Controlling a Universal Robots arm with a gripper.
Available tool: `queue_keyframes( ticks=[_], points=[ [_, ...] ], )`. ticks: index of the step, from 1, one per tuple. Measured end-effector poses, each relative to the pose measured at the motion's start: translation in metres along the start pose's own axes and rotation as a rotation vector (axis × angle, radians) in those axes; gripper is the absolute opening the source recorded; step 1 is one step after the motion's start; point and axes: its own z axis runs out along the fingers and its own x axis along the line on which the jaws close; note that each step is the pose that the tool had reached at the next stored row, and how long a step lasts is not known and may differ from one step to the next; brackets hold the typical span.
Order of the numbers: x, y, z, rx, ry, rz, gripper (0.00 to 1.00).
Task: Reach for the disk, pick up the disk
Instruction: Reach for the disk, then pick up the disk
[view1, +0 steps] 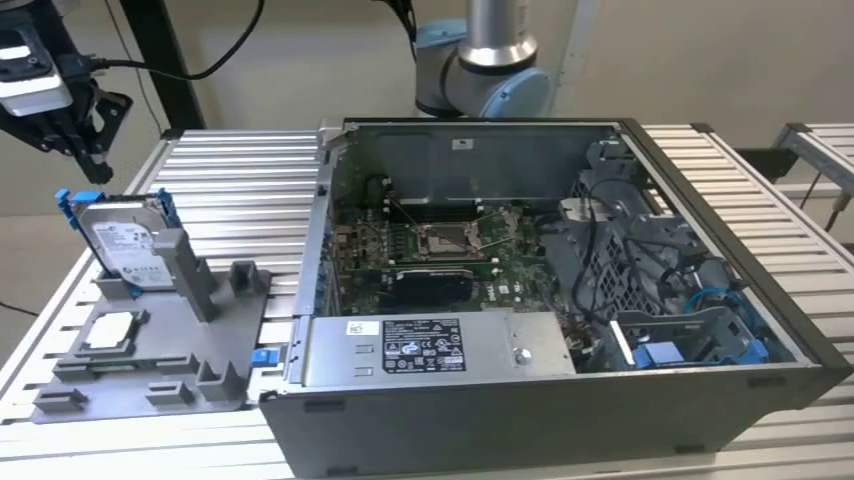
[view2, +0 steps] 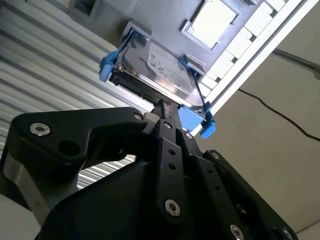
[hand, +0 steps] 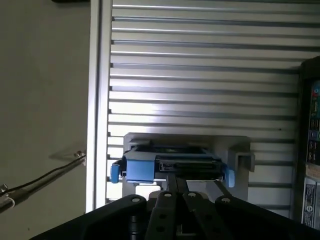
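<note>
Gripper (view1: 88, 165), black, with fingers drawn together and nothing held, hangs above and clear of the disk (view1: 123, 245), a flat silver-grey metal hard drive with a white label and blue plastic edge rails. The disk stands on edge directly beneath the fingertips, slotted into a grey plastic fixture (view1: 187, 300) on the slatted aluminium table (view1: 227, 170). The open grey computer case (view1: 534, 250) lies well off to one side of the gripper. Step in hand, by judgement: reaching. The grasp calls for the jaws to be spread wider than the disk and squared to its upper edge.
</note>
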Motion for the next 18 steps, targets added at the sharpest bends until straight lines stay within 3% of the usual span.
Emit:
queue_keyframes(
  ticks=[7,12,18],
  points=[
    [0.0153,0.0061,0.0006,-0.0001,0.0,0.0,0.0],
    [0.0162,0.006,0.0007,-0.0003,0.0089,-0.012,0.0],
    [0.0179,-0.0004,0.0013,-0.0002,0.0101,-0.021,0.0]
  ],
)
